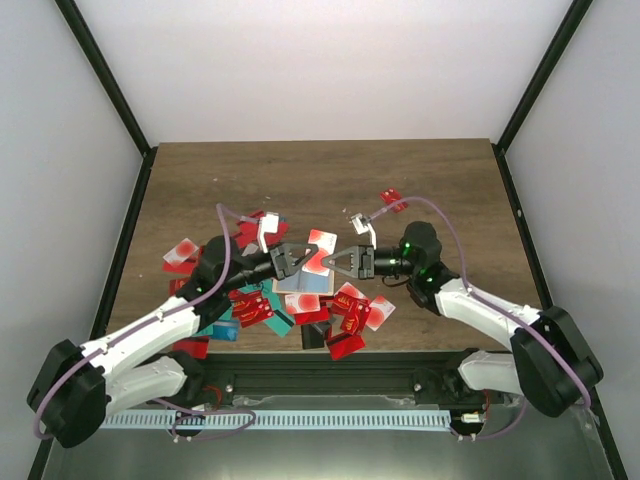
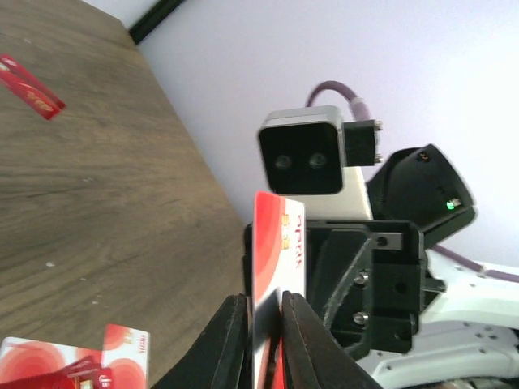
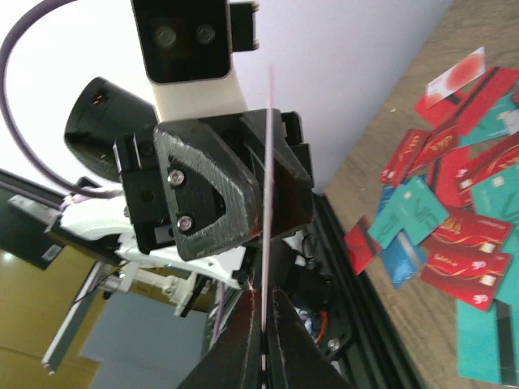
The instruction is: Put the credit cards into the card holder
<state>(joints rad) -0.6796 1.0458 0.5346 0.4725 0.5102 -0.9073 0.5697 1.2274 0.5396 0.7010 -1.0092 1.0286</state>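
One white-and-red credit card (image 1: 320, 246) hangs above the table's middle, held by my right gripper. My left gripper (image 1: 300, 258) is opening around its left edge. In the left wrist view the card (image 2: 277, 243) stands upright between my left gripper's (image 2: 261, 304) black fingers, with the right gripper just behind it. My right gripper (image 1: 336, 262) is shut on the same card, which the right wrist view shows edge-on as a thin line (image 3: 268, 186) running into my right gripper (image 3: 263, 296). Under the grippers lies the beige card holder (image 1: 300, 284), partly hidden.
Several red and teal cards (image 1: 345, 315) lie scattered on the wooden table (image 1: 320, 180) near its front edge, also seen in the right wrist view (image 3: 454, 203). One red card (image 1: 392, 198) lies apart at the back right. Black frame posts stand at both sides.
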